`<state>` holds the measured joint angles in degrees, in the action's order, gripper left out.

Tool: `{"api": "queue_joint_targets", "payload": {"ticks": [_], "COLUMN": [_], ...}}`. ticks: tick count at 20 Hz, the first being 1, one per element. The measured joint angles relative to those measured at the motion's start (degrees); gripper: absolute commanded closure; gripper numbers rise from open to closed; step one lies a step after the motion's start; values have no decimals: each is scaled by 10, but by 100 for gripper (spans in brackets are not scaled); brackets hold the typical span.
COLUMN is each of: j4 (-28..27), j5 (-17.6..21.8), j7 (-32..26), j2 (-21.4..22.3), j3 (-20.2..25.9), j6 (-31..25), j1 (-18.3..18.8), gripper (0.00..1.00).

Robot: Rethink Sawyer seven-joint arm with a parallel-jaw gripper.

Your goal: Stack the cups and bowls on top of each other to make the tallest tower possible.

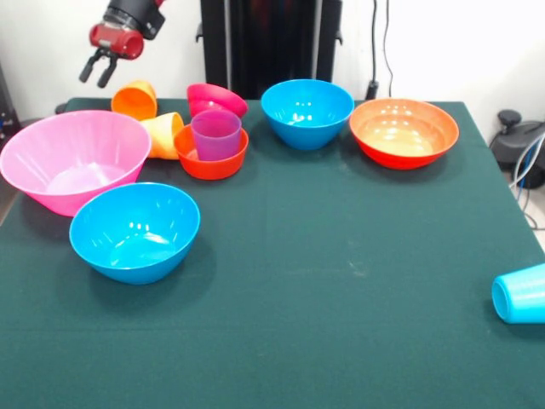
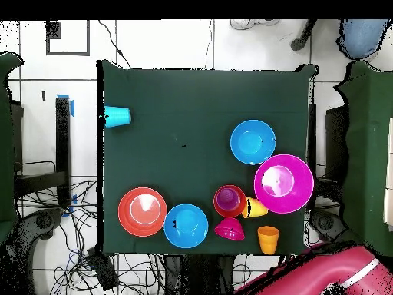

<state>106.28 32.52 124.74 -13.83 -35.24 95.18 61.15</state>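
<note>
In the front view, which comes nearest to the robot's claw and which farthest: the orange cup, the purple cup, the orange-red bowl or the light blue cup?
Measured from the gripper at the upper left of the front view:
1. Orange cup, lying just below the claw.
2. Purple cup, standing in the small orange bowl.
3. Orange-red bowl, at the right of the far row.
4. Light blue cup, on its side at the right edge.

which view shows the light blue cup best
The overhead view: the light blue cup shows whole, on its side near a table corner, apart from the bowls. In the front view the same cup is cut off by the picture's right edge, so only its closed end and part of its body show.
</note>
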Motion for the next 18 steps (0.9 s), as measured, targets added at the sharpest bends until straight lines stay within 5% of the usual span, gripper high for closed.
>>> {"api": "queue_joint_targets", "payload": {"ticks": [6,18], "j4": [10,16], "j5": [-25,-35], "j7": [0,0], "j2": [-6,-15], "j3": [-25,-65], "j6": [-6,-6], "j1": [31,30], "gripper": [0,0]}}
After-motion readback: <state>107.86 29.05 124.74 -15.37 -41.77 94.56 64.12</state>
